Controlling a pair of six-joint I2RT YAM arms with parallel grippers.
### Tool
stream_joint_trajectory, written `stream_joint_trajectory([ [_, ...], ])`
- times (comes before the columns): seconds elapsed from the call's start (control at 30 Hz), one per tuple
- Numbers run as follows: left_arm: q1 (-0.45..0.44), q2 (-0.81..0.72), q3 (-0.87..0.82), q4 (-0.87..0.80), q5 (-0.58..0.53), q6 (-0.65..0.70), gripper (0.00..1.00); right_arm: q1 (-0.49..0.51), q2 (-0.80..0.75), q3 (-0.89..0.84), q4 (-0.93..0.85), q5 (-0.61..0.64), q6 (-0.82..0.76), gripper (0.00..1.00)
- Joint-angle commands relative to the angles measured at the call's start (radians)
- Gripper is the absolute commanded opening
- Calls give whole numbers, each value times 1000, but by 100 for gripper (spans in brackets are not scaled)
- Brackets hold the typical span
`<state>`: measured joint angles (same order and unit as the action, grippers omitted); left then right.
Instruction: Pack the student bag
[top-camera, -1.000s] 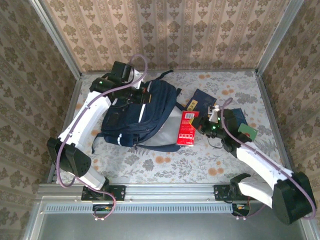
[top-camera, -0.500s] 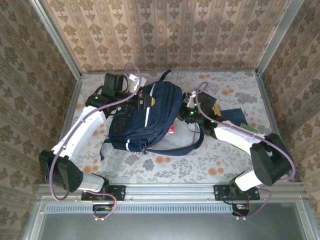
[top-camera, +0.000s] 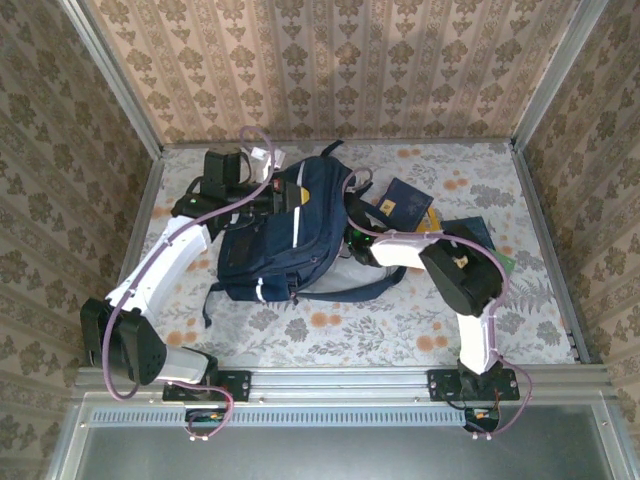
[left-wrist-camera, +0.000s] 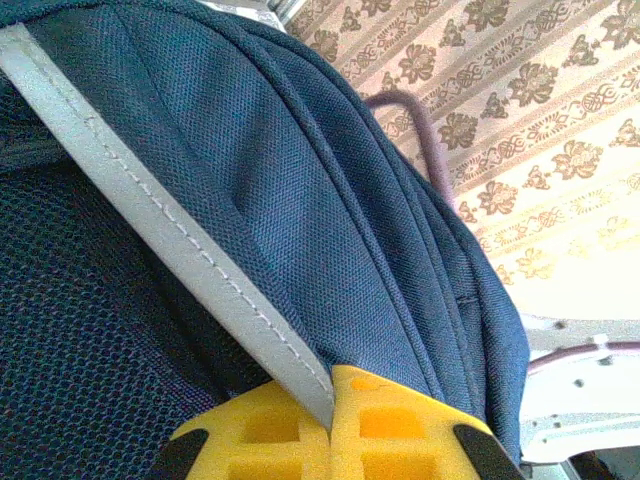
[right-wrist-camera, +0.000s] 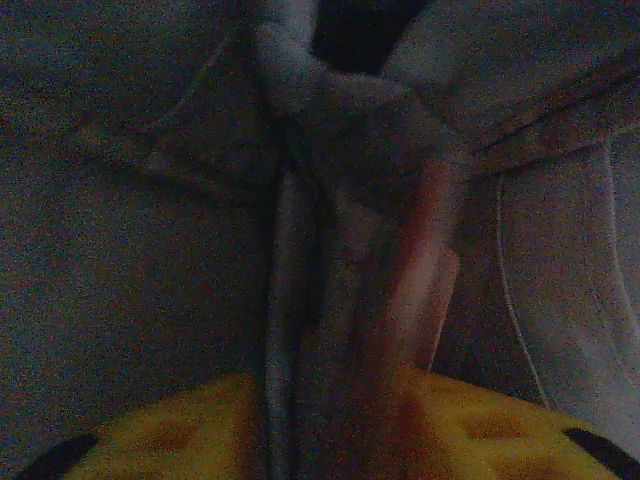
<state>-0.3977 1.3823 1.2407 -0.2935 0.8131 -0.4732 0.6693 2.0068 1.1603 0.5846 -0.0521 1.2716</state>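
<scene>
The student bag (top-camera: 290, 240), dark navy with a pale reflective stripe (left-wrist-camera: 170, 240), lies left of centre on the table. My left gripper (top-camera: 283, 197) is at the bag's far top edge. In the left wrist view its yellow fingers (left-wrist-camera: 400, 425) are shut on the striped fabric, holding the edge up. My right arm (top-camera: 400, 248) reaches from the right into the bag's opening, its gripper hidden under the flap. In the dim right wrist view, the right gripper (right-wrist-camera: 335, 400) has its pads apart, with a reddish flat thing (right-wrist-camera: 425, 290) standing by the right pad inside the bag.
A dark blue book (top-camera: 405, 203) lies just right of the bag. Further dark and green items (top-camera: 478, 238) sit beyond it. Black straps (top-camera: 370, 290) trail from the bag toward the front. Patterned walls enclose the floral table (top-camera: 330, 330) on three sides.
The right arm swung left with the red box, which has gone into the bag's opening, and its jaws have parted. The left gripper kept its hold on the bag's edge.
</scene>
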Motion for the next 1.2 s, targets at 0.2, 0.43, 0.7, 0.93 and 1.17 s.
stream_joint_trajectory([
  [0.2,37,-54,4,140,15,-40,0,29,-146,-32,-80,43,-211,76],
  [0.43,83,-60,-11,113,-68,-46,0,-3,-334,-129,-211,-2,-377,80],
  [0.7,85,-41,11,20,-151,11,0,-78,-532,-268,-345,48,-413,78],
  [0.93,83,-4,45,-111,-319,44,0,-156,-673,-324,-514,77,-464,74],
  [1.17,76,44,84,-209,-434,72,0,-239,-703,-281,-734,94,-548,71],
])
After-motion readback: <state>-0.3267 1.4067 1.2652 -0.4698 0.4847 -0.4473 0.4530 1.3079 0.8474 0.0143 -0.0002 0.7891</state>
